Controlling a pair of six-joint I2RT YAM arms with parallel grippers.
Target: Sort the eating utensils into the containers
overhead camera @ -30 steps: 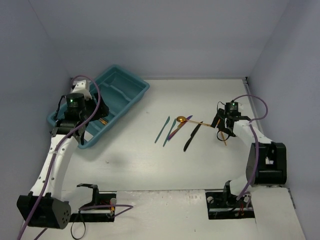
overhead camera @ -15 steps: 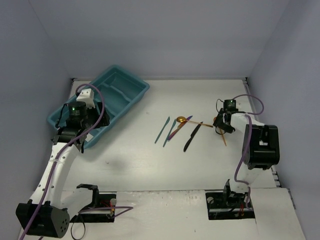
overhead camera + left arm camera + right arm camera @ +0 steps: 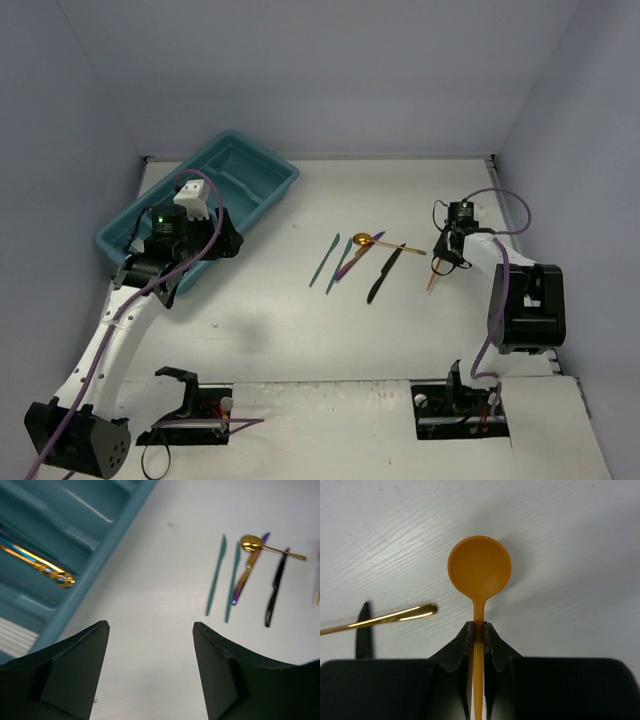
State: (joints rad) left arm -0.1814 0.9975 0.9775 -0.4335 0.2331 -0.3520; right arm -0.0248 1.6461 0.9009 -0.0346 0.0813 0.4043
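My right gripper (image 3: 478,630) is shut on the thin handle of an orange spoon (image 3: 479,567), just below its round bowl, low over the table. In the top view this gripper (image 3: 446,258) is at the right, with the spoon's handle (image 3: 432,280) sticking out toward the near side. Two teal utensils (image 3: 323,260), a purple one (image 3: 355,255), a gold spoon (image 3: 362,240) and a black knife (image 3: 383,275) lie mid-table. My left gripper (image 3: 150,626) is open and empty over bare table beside the teal tray (image 3: 262,196).
A gold and iridescent utensil (image 3: 40,565) lies in one long compartment of the tray (image 3: 105,555). The gold spoon's handle (image 3: 395,616) and the black knife's tip (image 3: 365,630) lie close left of my right fingers. Grey walls enclose the table.
My right gripper has closed on the orange spoon's handle. The left arm has moved a little toward the table's middle, still open.
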